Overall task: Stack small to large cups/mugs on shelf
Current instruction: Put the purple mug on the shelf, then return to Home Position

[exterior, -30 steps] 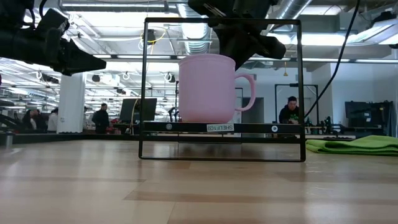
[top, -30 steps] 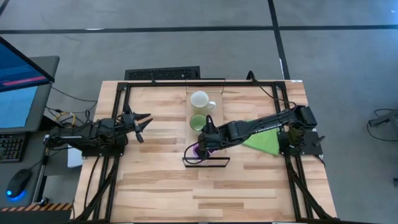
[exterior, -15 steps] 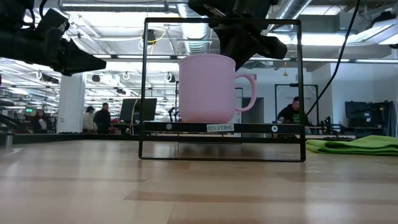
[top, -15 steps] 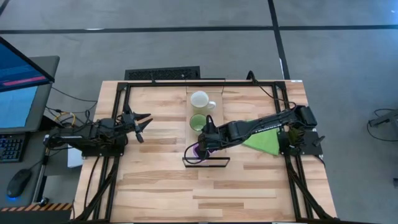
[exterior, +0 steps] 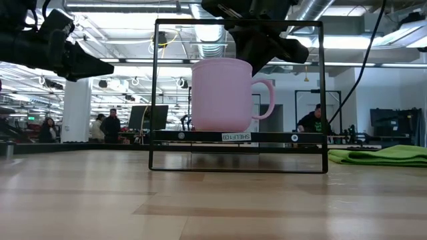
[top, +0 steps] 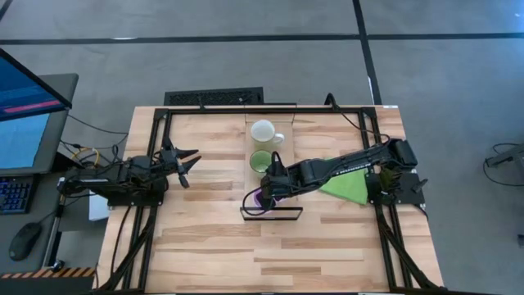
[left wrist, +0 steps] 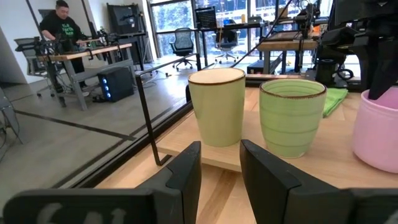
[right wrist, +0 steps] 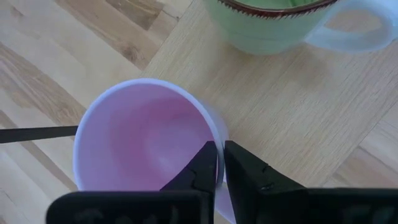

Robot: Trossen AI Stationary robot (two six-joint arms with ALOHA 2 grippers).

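Three mugs stand in a row on the pale wooden shelf (top: 250, 176): a white mug (top: 264, 131) at the far end, a green mug (top: 260, 161) in the middle, and a light purple mug (exterior: 223, 93) at the near end. The purple mug's base rests on the shelf board (exterior: 237, 136). My right gripper (right wrist: 221, 163) is above the purple mug and shut on it. My left gripper (left wrist: 221, 168) hovers level at the table's left, pointing toward the shelf. It is open, with nothing between its fingers. My right gripper pinches the purple mug's rim wall (right wrist: 219, 142), with one finger (right wrist: 202, 165) inside the cup and the other (right wrist: 242, 171) outside. The fingers come from above, slanting down from the table's right, on the handle's side (exterior: 252, 63). The mug stands upright on the shelf.
A folded green cloth (top: 348, 187) lies on the table right of the shelf, under the right arm. A black metal frame (exterior: 155, 93) stands around the shelf's near end. A black rail frame (top: 155, 131) borders the table. Bare tabletop lies toward the near edge.
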